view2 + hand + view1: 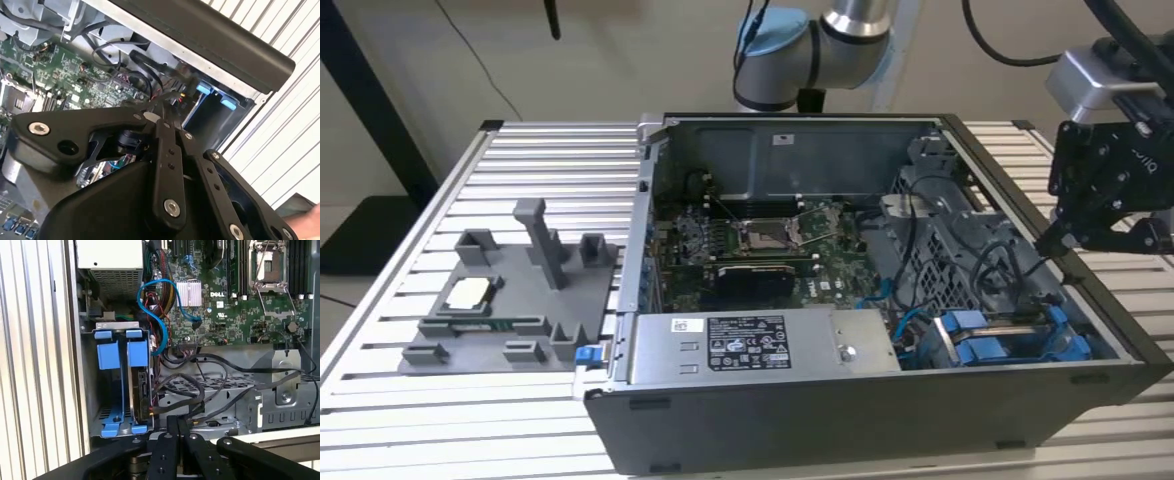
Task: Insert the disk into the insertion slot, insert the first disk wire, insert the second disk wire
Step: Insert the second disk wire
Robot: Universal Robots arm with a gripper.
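The claw hangs with its black fingers drawn together to a narrow tip. A dark cable shows at their tip, so it looks closed on that. In the exterior view it sits above the rim of the open computer case, clear of everything inside but that cable. Below and just ahead of its tip is the insertion slot, a grey bay in the case's corner with blue plastic fittings. The disk stands on edge in that bay in its bright blue carrier, beside a second blue carrier that looks empty. So the first step appears done, though how fully the disk is pushed home cannot be told. Dark cables snake over the perforated metal cage and run to the disk's exposed edge nearest the claw, and at least one seems to end in a plug there. Whether both wires are seated or one is left is not clear. A blue cable loops from the motherboard down toward the carriers. Farther off lie the silver power-supply box and, outside the case on the slatted surface, a grey fixture.
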